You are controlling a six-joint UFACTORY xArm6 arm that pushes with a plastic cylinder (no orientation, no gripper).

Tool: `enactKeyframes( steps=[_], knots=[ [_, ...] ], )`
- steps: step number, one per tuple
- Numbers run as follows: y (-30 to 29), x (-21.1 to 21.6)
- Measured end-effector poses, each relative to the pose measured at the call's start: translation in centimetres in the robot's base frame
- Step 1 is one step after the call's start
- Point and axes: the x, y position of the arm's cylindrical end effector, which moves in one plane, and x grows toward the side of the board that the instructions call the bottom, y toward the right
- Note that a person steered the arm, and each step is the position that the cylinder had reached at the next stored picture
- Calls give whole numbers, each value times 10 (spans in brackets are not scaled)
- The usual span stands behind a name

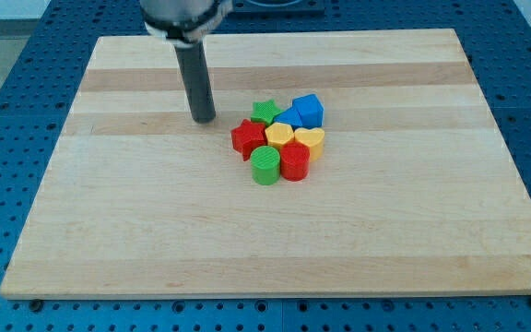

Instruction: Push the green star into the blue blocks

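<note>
The green star (265,112) sits at the upper left of a tight cluster near the board's middle. It touches a blue block (286,117) on its right, and a blue cube (308,110) stands further right. My tip (204,119) rests on the board to the left of the star, a short gap away, not touching any block. The dark rod rises from it toward the view's top.
The cluster also holds a red star (245,137), a yellow block (278,135), a yellow heart (311,140), a green cylinder (265,170) and a red block (295,160). The wooden board (109,231) lies on a blue perforated table.
</note>
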Motion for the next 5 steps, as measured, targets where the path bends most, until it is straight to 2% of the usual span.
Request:
enactKeyframes(
  steps=[1,2,5],
  knots=[
    [10,-8],
    [45,-5],
    [83,30]
  ],
)
